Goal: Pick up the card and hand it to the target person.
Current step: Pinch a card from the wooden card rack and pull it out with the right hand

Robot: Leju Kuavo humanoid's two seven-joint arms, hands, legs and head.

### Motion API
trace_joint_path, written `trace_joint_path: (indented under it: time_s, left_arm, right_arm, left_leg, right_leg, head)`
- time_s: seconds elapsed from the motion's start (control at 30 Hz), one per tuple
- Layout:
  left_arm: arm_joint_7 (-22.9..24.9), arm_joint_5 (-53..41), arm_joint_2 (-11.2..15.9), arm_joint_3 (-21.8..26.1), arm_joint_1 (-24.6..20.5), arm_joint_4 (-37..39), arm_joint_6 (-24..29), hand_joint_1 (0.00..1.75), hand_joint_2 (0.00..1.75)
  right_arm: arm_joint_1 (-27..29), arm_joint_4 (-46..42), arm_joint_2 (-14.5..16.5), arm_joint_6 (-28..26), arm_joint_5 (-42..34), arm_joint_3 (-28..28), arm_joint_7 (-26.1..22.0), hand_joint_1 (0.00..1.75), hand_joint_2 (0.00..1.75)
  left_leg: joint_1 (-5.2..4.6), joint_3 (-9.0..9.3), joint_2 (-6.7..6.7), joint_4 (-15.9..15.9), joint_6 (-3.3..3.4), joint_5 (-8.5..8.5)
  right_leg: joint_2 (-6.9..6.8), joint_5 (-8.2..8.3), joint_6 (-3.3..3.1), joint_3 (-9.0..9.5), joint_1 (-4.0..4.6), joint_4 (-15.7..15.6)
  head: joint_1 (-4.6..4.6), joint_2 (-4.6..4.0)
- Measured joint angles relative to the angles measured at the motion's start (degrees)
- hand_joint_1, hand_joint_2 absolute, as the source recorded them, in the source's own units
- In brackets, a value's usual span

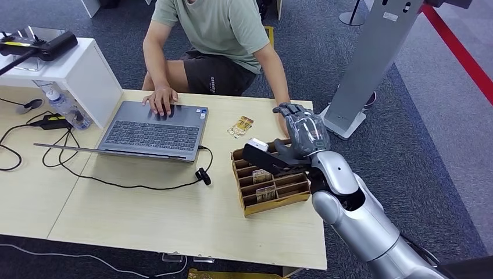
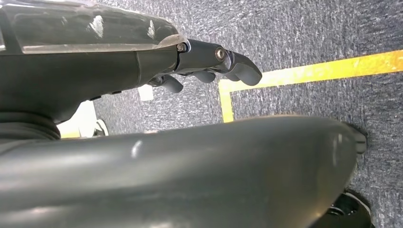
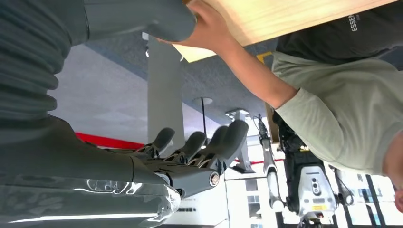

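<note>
The right robot hand (image 1: 302,131) hovers above the far end of the tray (image 1: 251,206), its fingers (image 3: 204,142) half bent, holding nothing. In the right wrist view its thumb (image 3: 142,19) is touching or almost touching the person's hand (image 3: 209,31) at the counter (image 1: 174,215) edge. One card (image 1: 240,125) lies flat on the counter between the tray and the laptop (image 1: 152,131), near the person. More cards (image 1: 264,192) stand in the tray slots.

It seems the pick-up is not yet done. I cannot tell which card is meant. If it is the flat one, the hand should move a little toward the laptop, come down slowly, and pinch it by an edge, because a flat card is hard to lift. Keep away from the person's arm (image 1: 278,72).

The left robot hand (image 2: 209,64) hangs over the floor, fingers curled in, holding nothing.
</note>
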Motion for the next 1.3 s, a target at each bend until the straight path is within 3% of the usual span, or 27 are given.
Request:
trace_joint_path:
  time_s: [0.07,0.57,1.3]
  left_arm:
    - [0.0,0.0,0.0,0.0,0.0,0.0,0.0,0.0,0.0]
    - [-0.2,1.3,0.0,0.0,0.1,0.0,0.1,0.0,0.0]
    - [-0.3,1.9,0.0,0.0,0.5,0.0,0.4,0.0,0.0]
  right_arm:
    - [-0.8,0.8,0.1,-0.1,0.1,0.7,-0.2,0.76,1.75]
    - [-4.0,8.3,1.1,-3.2,0.4,3.4,1.7,0.73,1.75]
    - [-2.0,11.1,1.9,-5.2,0.3,3.4,7.3,0.74,1.75]
  left_leg:
    - [0.0,-0.01,-0.01,0.0,0.0,0.0]
    - [0.0,-0.01,-0.01,0.0,0.0,0.0]
    - [0.0,0.01,0.0,0.0,0.0,0.0]
  right_leg:
    - [0.0,0.0,0.0,0.0,0.0,0.0]
    - [0.01,0.0,0.0,-0.01,0.0,0.0]
    - [0.02,0.0,0.0,-0.02,0.0,0.0]
  head:
    - [-0.02,0.0]
    - [-0.02,0.0]
    - [-0.02,0.0]
